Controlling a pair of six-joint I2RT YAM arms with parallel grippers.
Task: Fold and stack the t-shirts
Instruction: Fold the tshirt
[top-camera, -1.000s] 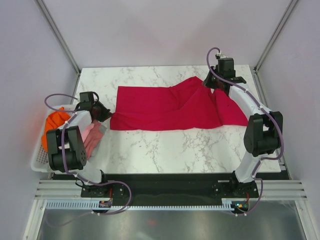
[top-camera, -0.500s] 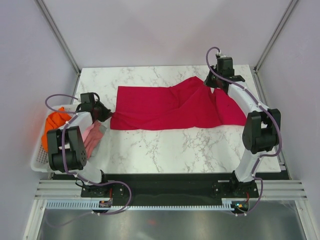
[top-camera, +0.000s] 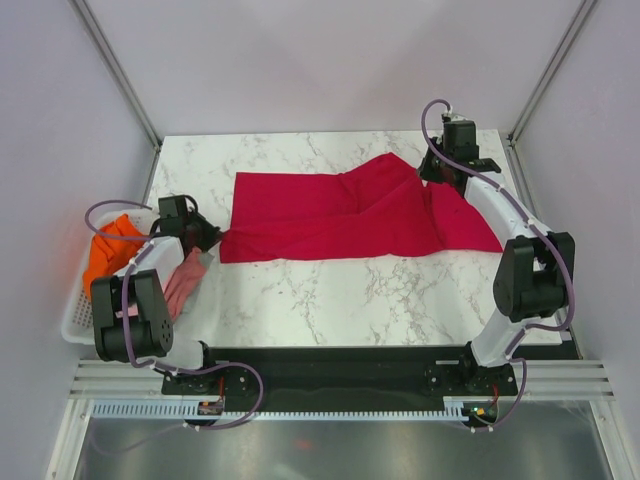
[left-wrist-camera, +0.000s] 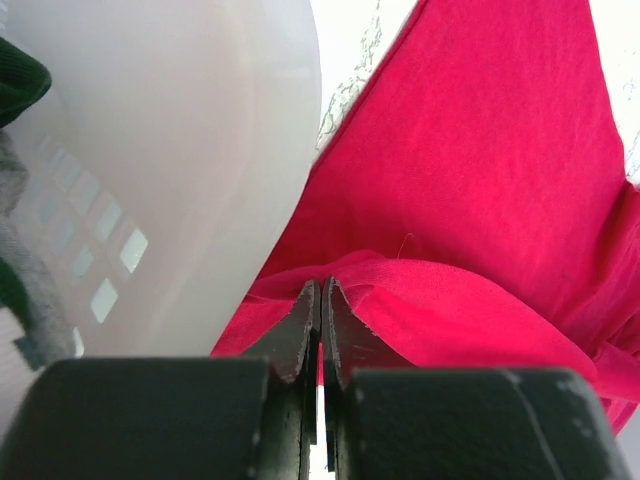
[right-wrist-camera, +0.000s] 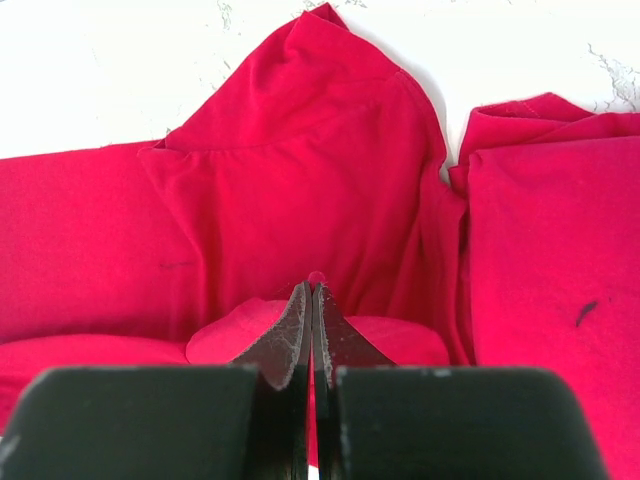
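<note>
t-shirt (top-camera: 340, 215) plain crimson | desk (top-camera: 330, 290) white marble, grey veins | basket (top-camera: 75, 322) white | cloth (top-camera: 105, 255) orange | rag (top-camera: 183, 283) pink

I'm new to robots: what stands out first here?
A red t-shirt lies spread across the marble table, pinched at opposite ends by the left tool and right tool. A white basket at the table's left edge holds an orange cloth and a pink cloth.

No legible text, label, brand or number in any of my three views: nothing I can read on the t-shirt (top-camera: 330, 215), the basket (top-camera: 70, 322) at left, or the table (top-camera: 330, 290).
</note>
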